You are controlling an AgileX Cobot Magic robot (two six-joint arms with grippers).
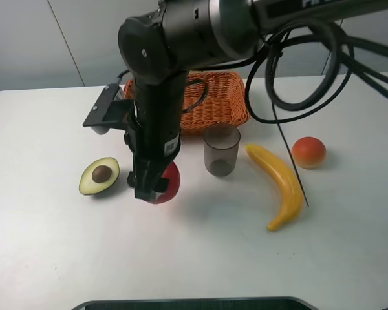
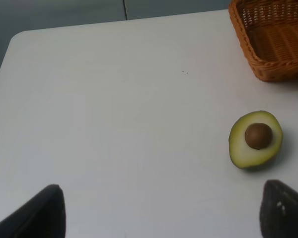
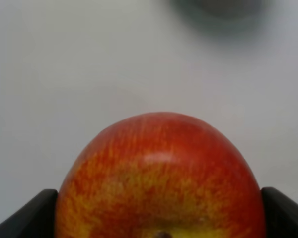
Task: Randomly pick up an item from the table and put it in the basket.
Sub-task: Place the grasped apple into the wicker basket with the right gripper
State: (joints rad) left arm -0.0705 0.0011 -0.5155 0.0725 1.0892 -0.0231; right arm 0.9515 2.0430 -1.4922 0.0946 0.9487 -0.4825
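The red apple (image 1: 169, 183) with yellow streaks is held in my right gripper above the white table (image 1: 45, 258), between the halved avocado (image 1: 99, 175) and the grey cup (image 1: 221, 150). My right gripper (image 1: 152, 190) reaches across from the upper right and stands straight down over the apple. In the right wrist view the apple (image 3: 159, 178) fills the gap of the right gripper (image 3: 159, 215), with a dark finger close on each side. The wicker basket (image 1: 213, 106) stands behind the arm. My left gripper (image 2: 161, 213) is open and empty over bare table.
A yellow banana (image 1: 278, 181) lies right of the cup. A small orange-red peach-like fruit (image 1: 308, 152) sits further right. Black cables (image 1: 291, 77) hang from the right arm above the cup and banana. The avocado (image 2: 256, 139) and a basket corner (image 2: 273, 39) show in the left wrist view.
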